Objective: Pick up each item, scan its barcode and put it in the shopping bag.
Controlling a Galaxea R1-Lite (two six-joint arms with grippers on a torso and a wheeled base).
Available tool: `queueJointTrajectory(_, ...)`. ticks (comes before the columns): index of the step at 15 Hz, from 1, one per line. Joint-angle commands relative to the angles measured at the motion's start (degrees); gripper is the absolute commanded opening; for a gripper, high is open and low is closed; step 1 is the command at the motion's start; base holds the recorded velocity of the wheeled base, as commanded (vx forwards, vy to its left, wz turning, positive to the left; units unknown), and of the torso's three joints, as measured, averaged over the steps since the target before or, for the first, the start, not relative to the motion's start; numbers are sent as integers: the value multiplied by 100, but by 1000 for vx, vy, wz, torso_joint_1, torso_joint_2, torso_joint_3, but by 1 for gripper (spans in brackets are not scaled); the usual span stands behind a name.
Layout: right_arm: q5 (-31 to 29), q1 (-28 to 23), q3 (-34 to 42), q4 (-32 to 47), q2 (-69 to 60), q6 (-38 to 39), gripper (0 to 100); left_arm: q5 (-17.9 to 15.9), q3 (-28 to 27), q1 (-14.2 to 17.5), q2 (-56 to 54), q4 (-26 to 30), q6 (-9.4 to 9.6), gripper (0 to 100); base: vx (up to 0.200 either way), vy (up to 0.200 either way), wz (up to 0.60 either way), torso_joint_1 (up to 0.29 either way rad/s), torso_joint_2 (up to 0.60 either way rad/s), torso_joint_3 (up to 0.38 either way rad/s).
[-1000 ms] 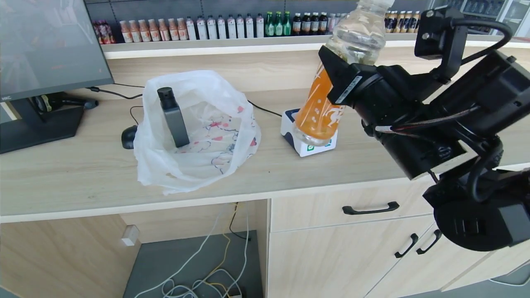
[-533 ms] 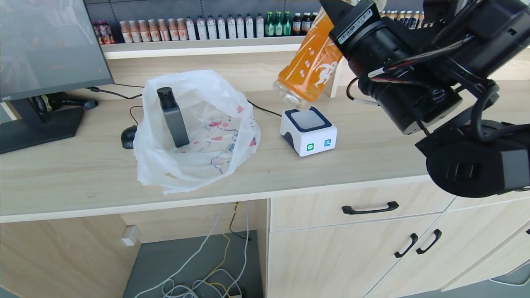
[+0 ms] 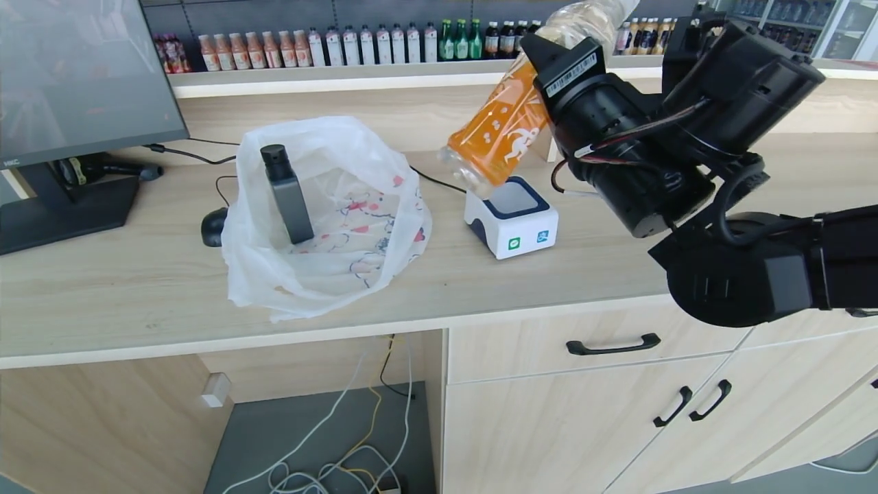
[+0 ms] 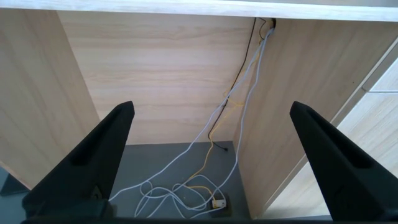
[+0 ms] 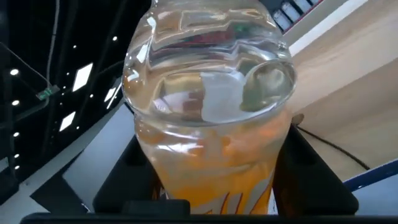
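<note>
My right gripper (image 3: 545, 72) is shut on a clear bottle (image 3: 495, 134) with an orange label, held tilted in the air. The bottle's base hangs just above the far left corner of the white barcode scanner (image 3: 511, 218) on the counter. In the right wrist view the bottle (image 5: 208, 118) sits between the two black fingers (image 5: 134, 158). The white shopping bag (image 3: 257, 274) stands open left of the scanner with a grey bottle (image 3: 288, 195) upright inside. My left gripper (image 4: 208, 165) is open and below the counter, facing cables on the floor.
A monitor (image 3: 75, 75) and a black mouse (image 3: 212, 226) sit at the counter's left. A shelf of drink bottles (image 3: 384, 42) runs along the back. Drawers with black handles (image 3: 614, 345) are below the counter (image 3: 137, 288) on the right.
The right arm has lifted the bottle off the scanner, then carried it left, tilting it further, so its base now hangs over the scanner's far left corner.
</note>
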Motion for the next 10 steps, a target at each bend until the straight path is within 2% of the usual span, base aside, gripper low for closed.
queueJointTrajectory(1, -6, -175, -164, 73, 233, 127, 0, -7, 0, 0, -2, -2, -1, 100, 0, 0, 0, 0, 0, 0)
queueJointTrajectory(5, -32, -473, -709, 548, 532, 743, 0, -7, 0, 0, -2, -2, -1, 100, 0, 0, 0, 0, 0, 0)
queueJointTrajectory(10, -32, -816, -814, 671, 822, 1235, 0, 1, 0, 0, -2, -2, -1, 100, 0, 0, 0, 0, 0, 0)
